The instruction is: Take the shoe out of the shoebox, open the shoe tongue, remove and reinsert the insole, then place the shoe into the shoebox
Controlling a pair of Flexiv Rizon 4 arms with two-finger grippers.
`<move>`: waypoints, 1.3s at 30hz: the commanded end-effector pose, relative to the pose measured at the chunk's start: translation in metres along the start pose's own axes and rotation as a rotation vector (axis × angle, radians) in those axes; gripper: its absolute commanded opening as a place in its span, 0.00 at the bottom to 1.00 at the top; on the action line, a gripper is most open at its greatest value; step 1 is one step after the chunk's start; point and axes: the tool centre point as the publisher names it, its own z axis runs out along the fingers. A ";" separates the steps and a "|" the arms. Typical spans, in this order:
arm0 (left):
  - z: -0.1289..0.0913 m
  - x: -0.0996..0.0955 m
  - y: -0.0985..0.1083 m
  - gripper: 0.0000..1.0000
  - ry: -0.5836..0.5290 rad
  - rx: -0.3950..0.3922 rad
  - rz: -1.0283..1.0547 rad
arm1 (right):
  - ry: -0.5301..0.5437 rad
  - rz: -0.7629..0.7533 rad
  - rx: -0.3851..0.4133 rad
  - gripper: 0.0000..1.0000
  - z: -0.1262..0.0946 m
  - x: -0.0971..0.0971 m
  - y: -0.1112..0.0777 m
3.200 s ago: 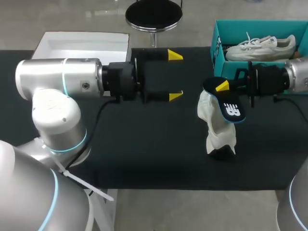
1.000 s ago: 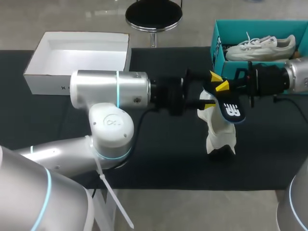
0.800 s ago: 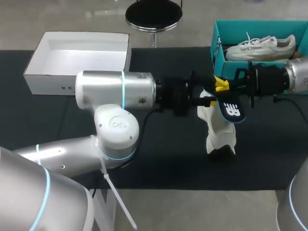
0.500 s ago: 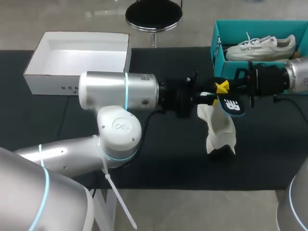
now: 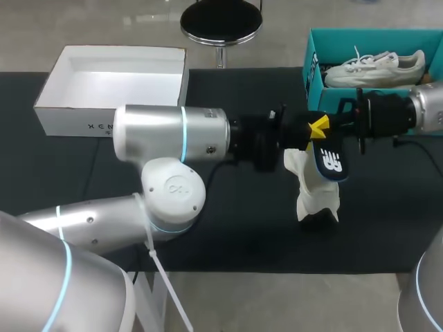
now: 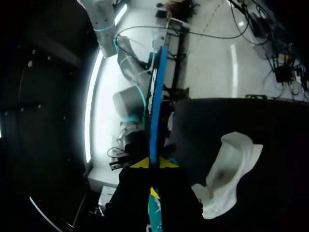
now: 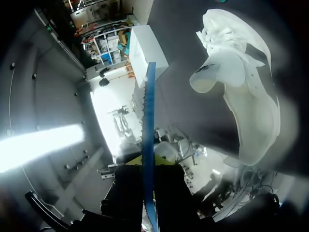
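Note:
The dark blue insole (image 5: pixel 330 159) hangs in the air over the table, gripped at its upper end from both sides. My left gripper (image 5: pixel 309 131) reaches in from the left and is shut on it. My right gripper (image 5: pixel 322 123) is shut on the same end from the right. Each wrist view shows the insole edge-on (image 6: pixel 155 96) (image 7: pixel 148 140), pinched between yellow tips (image 6: pixel 154 163) (image 7: pixel 148 159). The white shoe (image 5: pixel 313 183) stands on the black table just below the insole, its opening visible in the left wrist view (image 6: pixel 227 174) and its side in the right wrist view (image 7: pixel 241 92).
The teal shoebox (image 5: pixel 313 48) sits at the back right with a second white shoe (image 5: pixel 374 66) inside. A white box lid (image 5: pixel 118 76) lies at the back left. The black table mat (image 5: pixel 228 214) covers the surface between them.
My left arm has moved right to the insole and its fingers have shut on it. The insole shifted slightly in the grip; the right arm and the shoe stayed put.

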 end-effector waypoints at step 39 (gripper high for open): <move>-0.040 -0.012 0.002 0.00 0.046 -0.006 -0.005 | -0.246 -0.143 -0.530 1.00 -0.114 -0.055 -0.113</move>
